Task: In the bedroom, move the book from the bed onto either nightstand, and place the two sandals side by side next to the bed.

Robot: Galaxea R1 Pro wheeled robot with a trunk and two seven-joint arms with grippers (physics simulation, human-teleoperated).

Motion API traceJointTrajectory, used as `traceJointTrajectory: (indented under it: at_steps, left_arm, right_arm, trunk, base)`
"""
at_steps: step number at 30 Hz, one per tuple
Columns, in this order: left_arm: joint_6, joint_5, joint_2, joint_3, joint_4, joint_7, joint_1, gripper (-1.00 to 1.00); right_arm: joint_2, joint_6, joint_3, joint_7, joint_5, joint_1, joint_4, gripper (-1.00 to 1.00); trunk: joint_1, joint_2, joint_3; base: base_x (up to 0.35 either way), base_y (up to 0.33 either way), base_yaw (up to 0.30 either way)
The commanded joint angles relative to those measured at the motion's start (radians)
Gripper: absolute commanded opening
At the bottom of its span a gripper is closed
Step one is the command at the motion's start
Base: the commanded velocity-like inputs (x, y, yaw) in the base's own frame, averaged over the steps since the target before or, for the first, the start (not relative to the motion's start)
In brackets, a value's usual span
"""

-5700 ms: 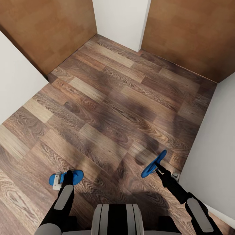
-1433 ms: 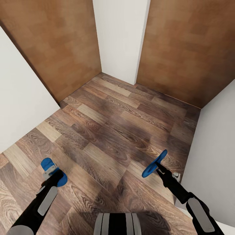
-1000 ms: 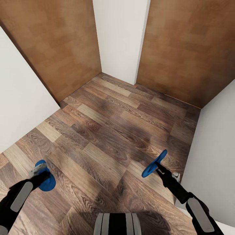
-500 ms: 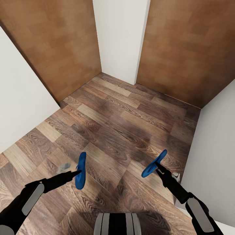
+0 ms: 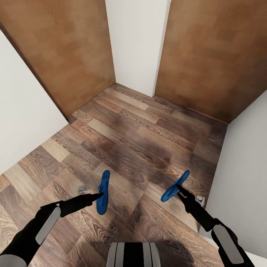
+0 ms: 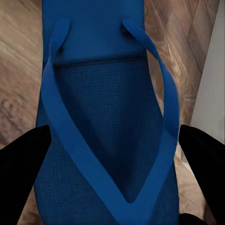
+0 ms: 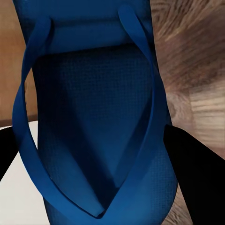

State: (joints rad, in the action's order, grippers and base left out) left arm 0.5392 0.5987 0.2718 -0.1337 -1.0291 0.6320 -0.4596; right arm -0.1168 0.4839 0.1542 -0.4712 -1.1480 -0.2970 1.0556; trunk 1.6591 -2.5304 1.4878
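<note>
I hold one bright blue sandal in each hand above the wood-plank floor. In the head view my left gripper (image 5: 97, 196) is shut on the left sandal (image 5: 103, 191), which stands on edge. My right gripper (image 5: 179, 189) is shut on the right sandal (image 5: 175, 186), tilted up toward the right wall. The left wrist view looks down the left sandal (image 6: 110, 131) with its thin straps, a dark finger (image 6: 21, 161) at each side. The right wrist view shows the right sandal (image 7: 93, 117) between black fingers (image 7: 194, 164). The bed, book and nightstand are out of view.
Two plain brown wooden doors (image 5: 66, 48) (image 5: 218, 52) stand ahead, with a white wall section (image 5: 137, 40) between them. White walls close in at the left (image 5: 22, 111) and right (image 5: 244, 155). Brown plank floor (image 5: 137, 137) stretches between them.
My left arm swung from the far left toward the middle, and its sandal turned from lying flat to standing on edge. The right arm and its sandal stayed put.
</note>
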Motion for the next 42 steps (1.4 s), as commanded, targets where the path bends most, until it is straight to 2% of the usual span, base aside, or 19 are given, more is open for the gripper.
traceJointTrajectory:
  at_steps: [1,5,7,9,10,12,15,23,42]
  left_arm:
    - [0.007,-0.038,-0.027,-0.004,0.000,-0.014,-0.001,-1.00]
    - [0.007,-0.051,-0.037,-0.004,0.011,-0.017,0.000,-1.00]
    - [0.006,-0.053,-0.038,-0.004,0.028,-0.017,0.001,-1.00]
    - [0.006,-0.053,-0.038,-0.004,0.039,-0.016,0.001,-1.00]
    - [0.006,-0.053,-0.039,-0.004,0.040,-0.016,0.001,-1.00]
    - [0.005,-0.052,-0.039,-0.004,0.042,-0.015,0.001,-1.00]
    - [0.005,-0.051,-0.039,-0.004,0.043,-0.014,0.001,-1.00]
    - [0.005,-0.050,-0.039,-0.004,0.043,-0.009,0.001,-1.00]
    - [0.006,-0.047,-0.039,-0.004,0.044,-0.009,0.001,-1.00]
  right_arm:
    - [0.000,0.008,0.001,-0.001,-0.006,0.000,0.000,-1.00]
    - [0.001,0.008,-0.001,-0.001,-0.003,0.000,0.001,-1.00]
    - [0.004,0.009,-0.014,-0.001,0.001,0.000,0.002,-1.00]
    - [0.002,0.009,-0.110,0.000,0.004,0.000,0.004,-1.00]
    - [0.001,0.009,-0.134,0.000,0.004,0.000,0.004,-1.00]
    - [0.000,0.009,-0.234,0.000,0.005,0.000,0.006,-1.00]
    - [-0.001,0.010,-0.283,-0.002,0.005,0.000,0.007,-1.00]
    - [-0.001,0.006,-0.304,-0.003,0.004,0.000,0.058,-1.00]
    - [-0.001,0.005,-0.303,-0.004,0.001,0.001,0.051,-1.00]
  trunk:
    - [-0.001,0.000,-0.003]
    - [-0.002,0.001,-0.019]
    - [-0.003,0.001,-0.027]
    - [-0.004,0.002,-0.034]
    - [-0.005,0.002,-0.038]
    - [-0.006,0.003,-0.046]
    - [-0.007,0.003,-0.058]
    - [-0.010,0.005,-0.088]
    - [-0.019,0.010,-0.162]
  base:
    - [0.000,0.000,0.000]
    - [0.000,0.000,0.000]
    - [0.000,0.000,0.000]
    - [0.000,0.000,0.000]
    - [0.000,0.000,0.000]
    - [0.000,0.000,0.000]
    - [0.000,0.000,0.000]
    - [0.000,0.000,0.000]
    - [0.000,0.000,0.000]
